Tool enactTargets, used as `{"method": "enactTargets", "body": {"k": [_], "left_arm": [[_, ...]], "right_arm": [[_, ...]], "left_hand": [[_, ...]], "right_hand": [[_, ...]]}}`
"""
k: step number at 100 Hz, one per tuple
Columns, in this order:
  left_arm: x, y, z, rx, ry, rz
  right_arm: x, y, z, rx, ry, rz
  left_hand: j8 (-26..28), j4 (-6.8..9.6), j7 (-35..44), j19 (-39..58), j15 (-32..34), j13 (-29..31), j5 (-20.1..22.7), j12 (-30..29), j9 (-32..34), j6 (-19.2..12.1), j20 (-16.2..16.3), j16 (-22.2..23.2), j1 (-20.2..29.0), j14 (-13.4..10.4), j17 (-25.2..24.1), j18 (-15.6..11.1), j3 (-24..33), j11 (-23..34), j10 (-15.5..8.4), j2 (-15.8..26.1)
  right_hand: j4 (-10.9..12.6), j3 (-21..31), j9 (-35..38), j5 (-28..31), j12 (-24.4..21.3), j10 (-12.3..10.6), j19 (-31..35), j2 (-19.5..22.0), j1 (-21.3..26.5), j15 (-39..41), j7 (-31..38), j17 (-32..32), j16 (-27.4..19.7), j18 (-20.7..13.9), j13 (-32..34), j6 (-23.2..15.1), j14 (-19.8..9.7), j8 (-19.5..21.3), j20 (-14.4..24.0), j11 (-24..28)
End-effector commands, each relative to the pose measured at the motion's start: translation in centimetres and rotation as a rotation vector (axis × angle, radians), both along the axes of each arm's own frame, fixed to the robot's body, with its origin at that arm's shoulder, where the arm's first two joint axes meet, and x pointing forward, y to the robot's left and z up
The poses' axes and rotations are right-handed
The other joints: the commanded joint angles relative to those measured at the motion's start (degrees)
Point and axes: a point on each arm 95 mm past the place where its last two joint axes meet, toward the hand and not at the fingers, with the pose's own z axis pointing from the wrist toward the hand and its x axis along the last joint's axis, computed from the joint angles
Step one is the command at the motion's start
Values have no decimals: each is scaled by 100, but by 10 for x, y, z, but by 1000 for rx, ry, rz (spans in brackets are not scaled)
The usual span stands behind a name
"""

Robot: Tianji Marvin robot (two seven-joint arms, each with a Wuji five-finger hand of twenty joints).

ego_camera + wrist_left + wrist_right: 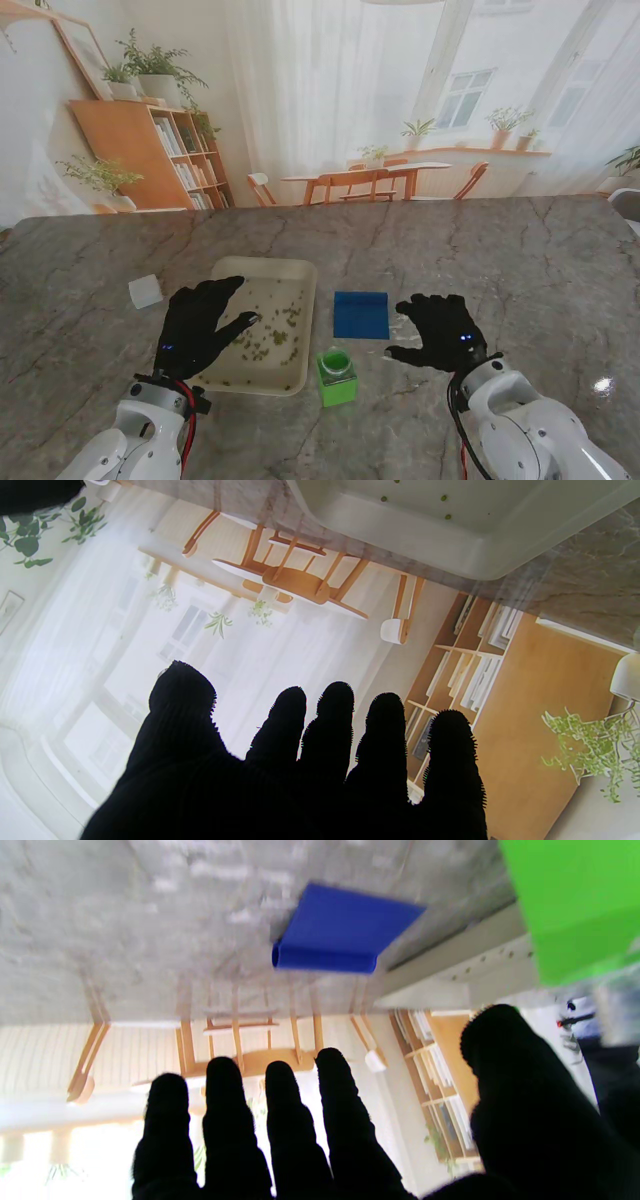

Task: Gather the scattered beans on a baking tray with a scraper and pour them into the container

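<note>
marble table [520, 260], beans [268, 335] on tray [262, 268]

Grey veined stone table [520, 270] before me, orange bookshelf [150, 150] with potted plants at far left, wooden dining table [365, 178] and chairs, sheer white curtains [320, 80], bright daylit windows [465, 98].

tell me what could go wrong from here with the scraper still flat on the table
The blue scraper lies flat on the table, so the right hand may struggle to get its fingers under it. The green container stands close to the tray and that hand, so a sweep could tip it.
</note>
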Motion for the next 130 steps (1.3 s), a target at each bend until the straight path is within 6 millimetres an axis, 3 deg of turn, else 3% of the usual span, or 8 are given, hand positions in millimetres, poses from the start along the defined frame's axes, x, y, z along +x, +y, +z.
{"method": "enactTargets", "body": {"k": [1, 22, 38, 62, 72, 84, 103, 130], "left_arm": [[-1, 0, -1, -1, 6, 5], [-1, 2, -1, 6, 4, 12], [-1, 4, -1, 9, 3, 18], [0, 7, -1, 6, 4, 26], [0, 7, -1, 4, 6, 28], [1, 8, -1, 4, 6, 30], [2, 8, -1, 4, 12, 29], [5, 8, -2, 2, 30, 26]], "right_arm": [[17, 3, 14, 13, -36, -4], [55, 14, 27, 36, -90, 25], [85, 25, 28, 39, -53, 65], [125, 35, 20, -12, 82, 123], [140, 35, 15, -46, 131, 148], [159, 35, 7, -75, 182, 179], [181, 33, -10, -116, 255, 223], [192, 26, -36, -170, 319, 239]], "left_hand": [[79, 341, 37, -74, 36, 72, 70, 85, 17, -66, 91, 53, 161, -48, -30, 43, 50, -16, -123, 215], [79, 341, 37, -69, 37, 76, 72, 86, 21, -67, 92, 54, 160, -57, -27, 47, 50, -14, -123, 216], [81, 342, 40, -69, 38, 79, 76, 87, 22, -71, 90, 55, 162, -55, -27, 47, 52, -13, -138, 219], [84, 342, 46, -65, 40, 89, 93, 91, 40, -53, 89, 56, 164, -56, -24, 46, 52, -9, -121, 217], [84, 342, 44, -65, 39, 86, 89, 90, 32, -58, 89, 57, 167, -50, -23, 46, 53, -12, -131, 213], [84, 342, 41, -63, 43, 92, 83, 90, 27, -50, 89, 59, 167, -61, -23, 44, 54, -13, -128, 221], [84, 342, 40, -64, 42, 89, 78, 89, 18, -57, 88, 60, 163, -62, -28, 40, 51, -15, -131, 226], [84, 342, 39, -64, 44, 91, 76, 89, 16, -55, 86, 63, 169, -57, -28, 40, 54, -15, -129, 222]], "right_hand": [[234, 183, 122, 11, 161, -126, 635, -192, -44, 223, 74, 170, 133, 127, 233, -60, -174, 169, -324, 98], [170, 685, -5, -167, 538, -200, 1716, -468, -341, 766, 300, 412, 190, -148, 208, -121, -391, 590, -422, 357], [80, 1201, -398, -454, 846, -134, 1874, -481, -764, 1027, 173, 422, 295, -269, -8, -28, -426, 718, -344, 432], [51, 1133, -1349, -1405, 1537, 348, 1789, -280, -998, 1562, -218, 249, 609, -290, -706, 429, -159, 961, -176, 482], [61, 1048, -1521, -1786, 1634, 406, 1836, -213, -1000, 1658, -383, 337, 654, -367, -756, 660, -121, 978, -119, 475], [91, 953, -1474, -1947, 1389, 372, 1812, -173, -975, 1280, -673, 428, 400, -492, -780, 787, -139, 914, -64, 144], [87, 1016, -1390, -1911, 910, 311, 1488, -190, -995, 616, -892, 414, 3, -555, -841, 850, -165, 863, -437, -96], [89, 1143, -1328, -1842, 861, 288, 1440, -247, -928, 599, -910, 308, -35, -561, -856, 891, -163, 856, -614, -17]]}}
